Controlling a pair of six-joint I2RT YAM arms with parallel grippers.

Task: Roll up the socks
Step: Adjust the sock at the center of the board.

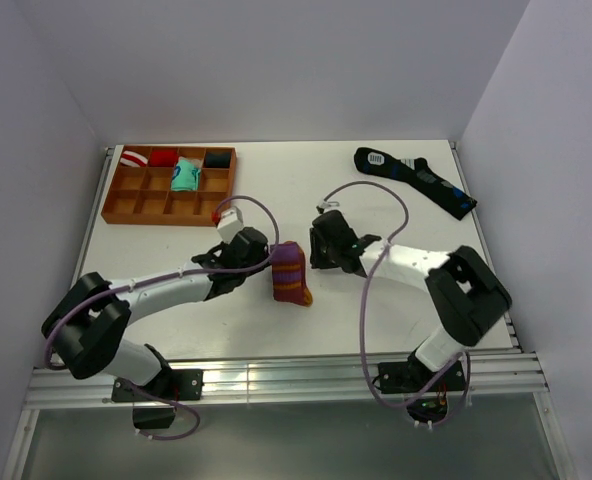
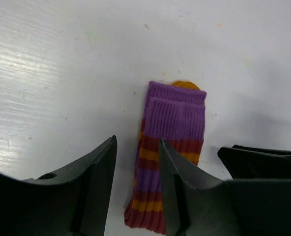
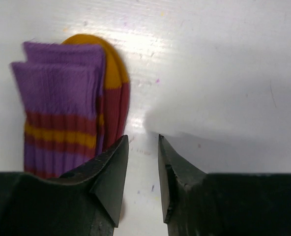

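Socks (image 1: 291, 272) (image 2: 172, 147) (image 3: 62, 113): maroon knit with orange bands, folded over themselves, and you have them lying flat on the white table (image 1: 276, 190). The ribbed purple cuff sits on top, and an orange toe end peeks out just past the cuff edge.
Left gripper (image 1: 264, 260) (image 2: 138, 142): just beside the socks on their left. Its dark fingers (image 2: 99, 177) stand moderately apart and grip nothing. In your left wrist view one finger overlaps the striped part of the socks, while the other is apart from the fabric, over bare table.
Right gripper (image 1: 318, 258) (image 3: 142, 138): near the socks on their right. Its fingers (image 3: 108, 172) leave only a narrow gap, through which you see bare table, and they hold nothing. One fingertip sits just beside the maroon edge; you cannot tell whether it touches.
Wooden compartment tray (image 1: 126, 205): well apart from the socks, beyond them to the left.
Tray contents: small rolled bundles in the compartments farthest from the socks, one red-and-white striped (image 1: 133, 157), one red (image 1: 163, 157), one teal (image 1: 184, 175) and one dark (image 1: 216, 158).
Long black sock with blue marks (image 1: 416, 178): well apart from the socks, beyond them to the right, stretched out flat.
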